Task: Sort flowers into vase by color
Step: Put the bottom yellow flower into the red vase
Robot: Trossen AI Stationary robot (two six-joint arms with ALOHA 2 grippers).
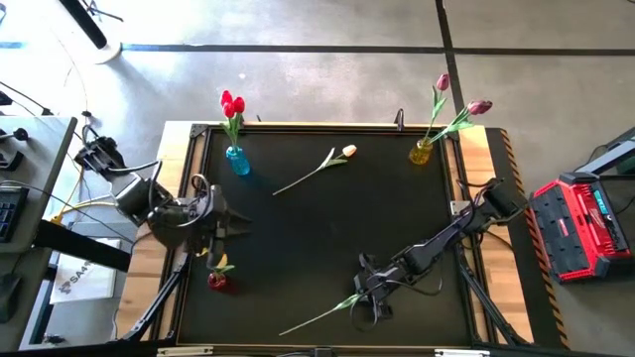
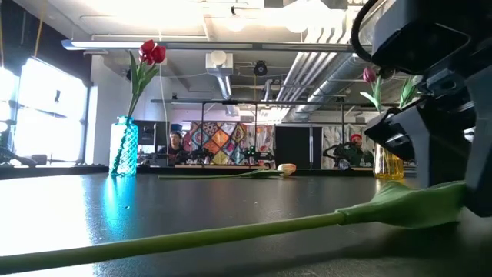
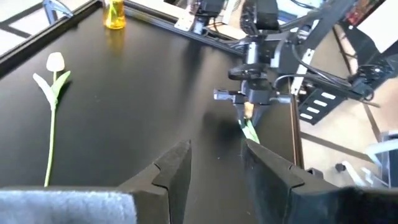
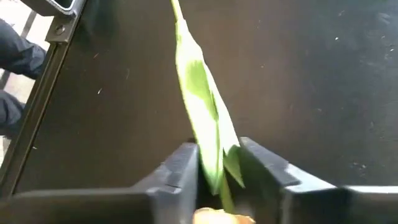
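Observation:
A tulip with a long green stem [image 1: 317, 317] lies near the table's near edge, and my right gripper [image 1: 371, 300] is shut on its leafy upper end. Its cream head [image 4: 217, 216] peeks out behind the fingers in the right wrist view. A second cream tulip [image 1: 332, 161] lies flat on the far middle of the table. A blue vase [image 1: 237, 161] at far left holds red tulips, and a yellow vase [image 1: 421, 153] at far right holds pink ones. My left gripper [image 1: 241, 226] waits open at the left side, beside a small red vase [image 1: 216, 282]. My right gripper pinches the tulip between its two fingers at the green leaf [image 4: 208, 140] just below the head, the fingers lying across the stem. It comes from above, slanting in from the table's right. The stem [image 2: 192, 238] lies along the table and points toward the near left corner.
A raised frame [image 1: 462, 213] edges the black tabletop. The red vase carries something small and yellow-green [image 1: 221, 266]. The table's middle [image 1: 327, 228] between the two arms is bare. A red and black case [image 1: 585, 223] sits off the table to the right. People show in the room behind the table.

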